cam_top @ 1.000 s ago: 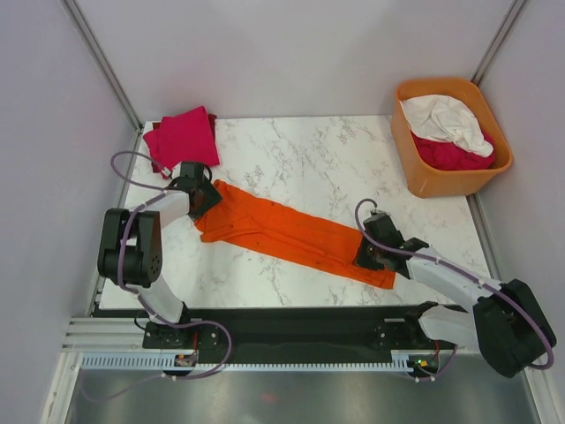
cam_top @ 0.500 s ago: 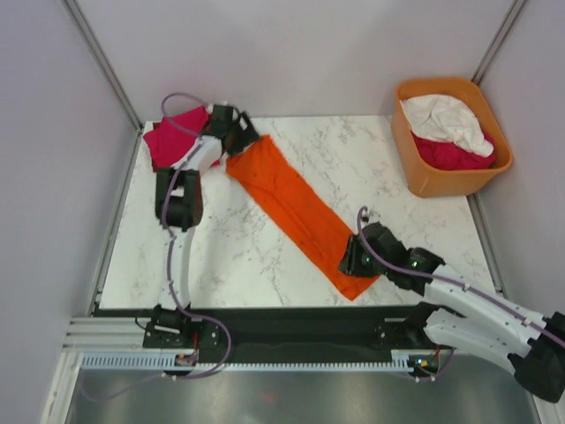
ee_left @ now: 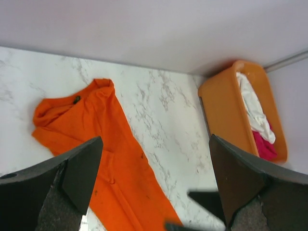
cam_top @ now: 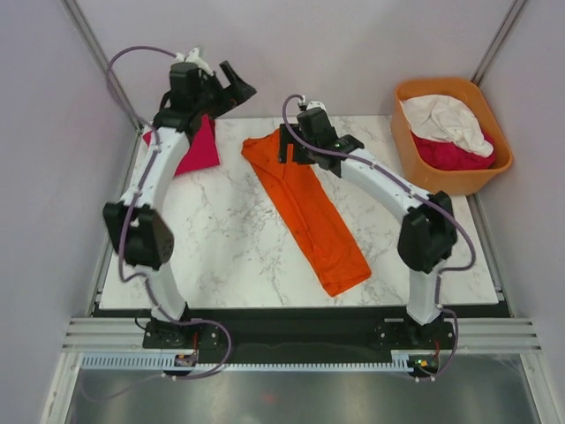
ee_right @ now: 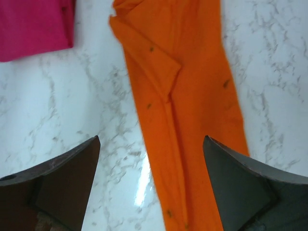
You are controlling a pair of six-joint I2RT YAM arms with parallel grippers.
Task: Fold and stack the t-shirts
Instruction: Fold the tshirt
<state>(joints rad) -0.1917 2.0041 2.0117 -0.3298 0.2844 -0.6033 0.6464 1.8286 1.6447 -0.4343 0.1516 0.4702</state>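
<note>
Hovering with left gripper (ee_left: 155, 139) and right gripper (ee_right: 150, 144) spread wide and empty, orange shirt (cam_top: 305, 208) lying as a long strip on the table (cam_top: 221, 238), so I reckon next is pinching one end to halve it.

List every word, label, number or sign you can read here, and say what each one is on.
No text here is readable.
Orange t-shirt: the dark neck tag is too small to read.
Magenta t-shirt: plain, no print.
Orange plastic tub: no label visible.
Marble table: only veining, no markings.
</note>
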